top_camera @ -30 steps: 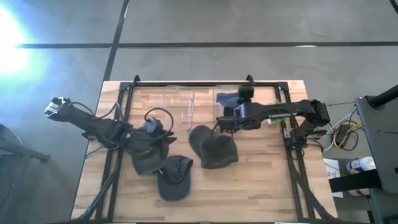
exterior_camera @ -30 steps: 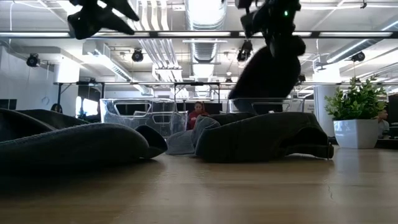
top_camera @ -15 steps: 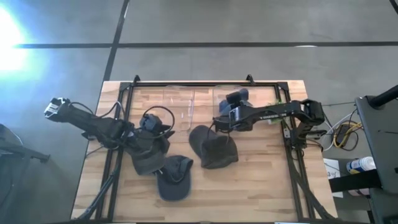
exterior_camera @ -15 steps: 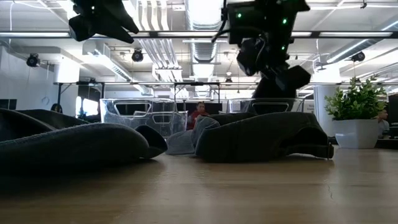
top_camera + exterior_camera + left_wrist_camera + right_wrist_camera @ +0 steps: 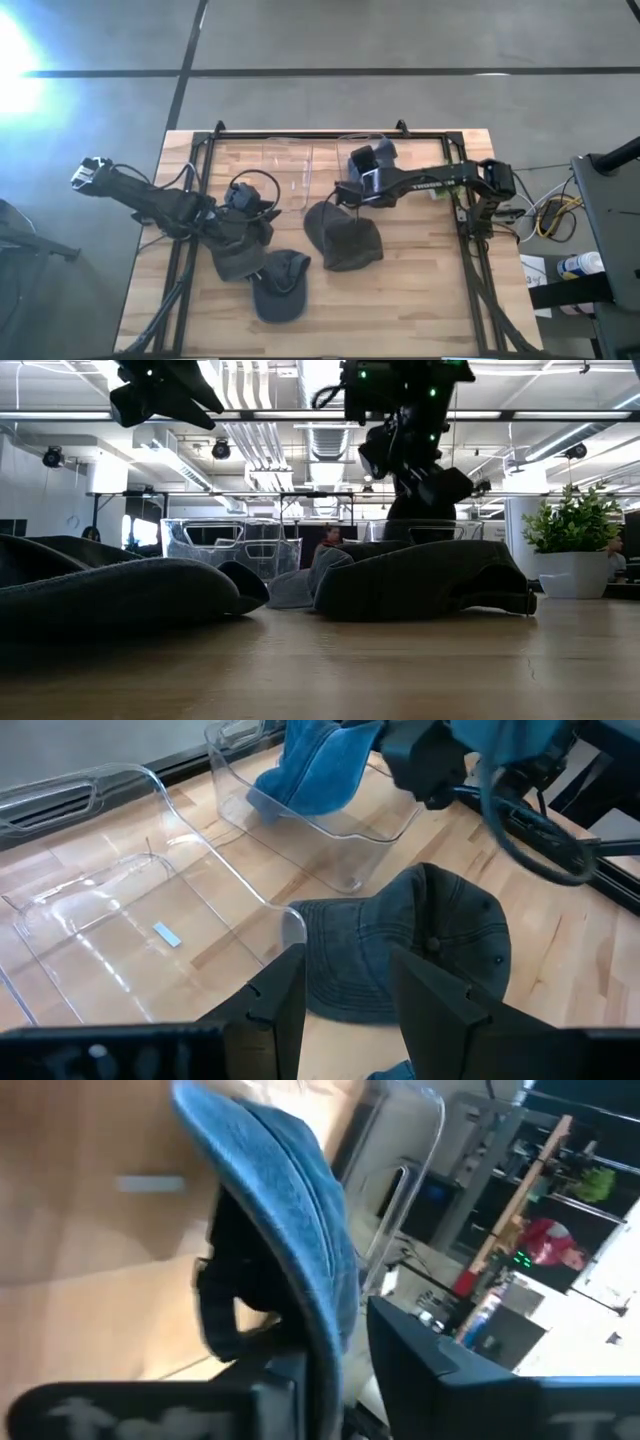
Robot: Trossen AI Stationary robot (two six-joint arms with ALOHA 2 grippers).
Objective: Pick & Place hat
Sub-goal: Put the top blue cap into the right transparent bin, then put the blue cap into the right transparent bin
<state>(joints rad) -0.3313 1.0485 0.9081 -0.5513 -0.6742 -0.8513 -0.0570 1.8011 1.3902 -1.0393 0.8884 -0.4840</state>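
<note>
While the left gripper [image 5: 262, 222] just hangs over a dark cap [image 5: 233, 255] near the table's [image 5: 420, 290] left side, jaws slightly apart and empty, the right gripper [image 5: 350, 190] is releasing a blue hat [image 5: 372, 158] above the clear bin [image 5: 330, 825]; two more dark caps [image 5: 345, 238] sit mid-table, near the front [image 5: 277, 285].

Open-plan office: exposed ceiling ducts [image 5: 262, 435], potted plant [image 5: 573, 550].

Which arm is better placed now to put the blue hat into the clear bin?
The right. Its gripper is releasing the blue hat, at the bin. The left gripper is open, hovering over the dark hats.
</note>
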